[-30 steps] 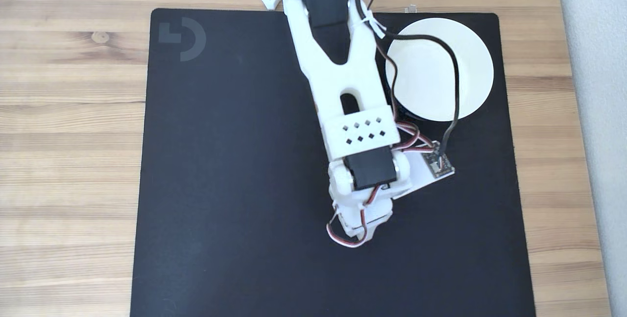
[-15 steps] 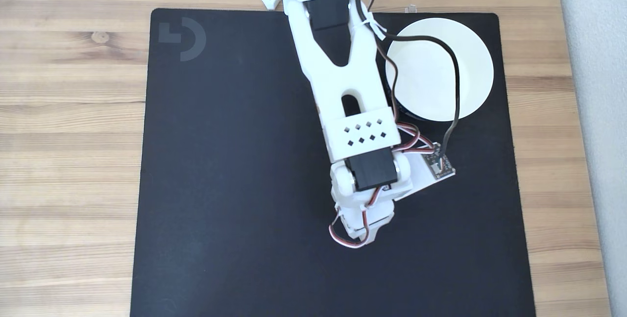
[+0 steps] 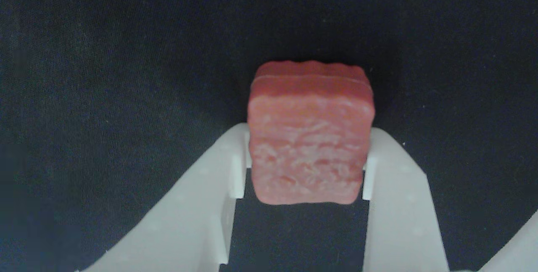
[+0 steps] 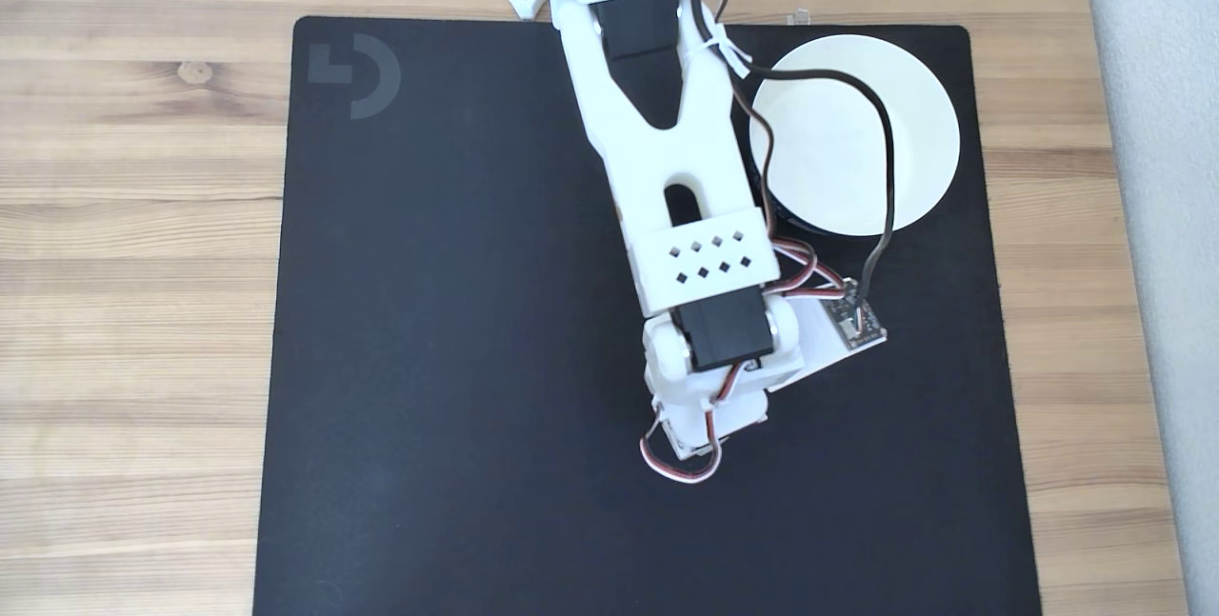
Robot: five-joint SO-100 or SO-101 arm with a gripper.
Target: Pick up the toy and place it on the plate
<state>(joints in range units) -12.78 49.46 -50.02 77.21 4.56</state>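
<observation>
The toy (image 3: pixel 310 137), a reddish-brown block with rounded corners and a grainy top, sits between my two white fingers (image 3: pixel 201 188) in the wrist view. My gripper (image 3: pixel 309 131) is shut on it, a finger pressing each side, over the black mat. In the fixed view the white arm (image 4: pixel 686 168) reaches down the frame and its wrist (image 4: pixel 709 378) covers the gripper and the toy. The plate (image 4: pixel 829 159), round and plain white, rests on the mat's upper right, to the right of the arm, with a black cable looping across it.
A large black mat (image 4: pixel 457 311) covers a wooden table (image 4: pixel 133 216). A small circuit board (image 4: pixel 857 321) juts to the right of the wrist in the fixed view. A pale wall or floor strip (image 4: pixel 1162 216) runs along the right edge.
The wrist has edged slightly down and right in the fixed view. The plate has not moved.
</observation>
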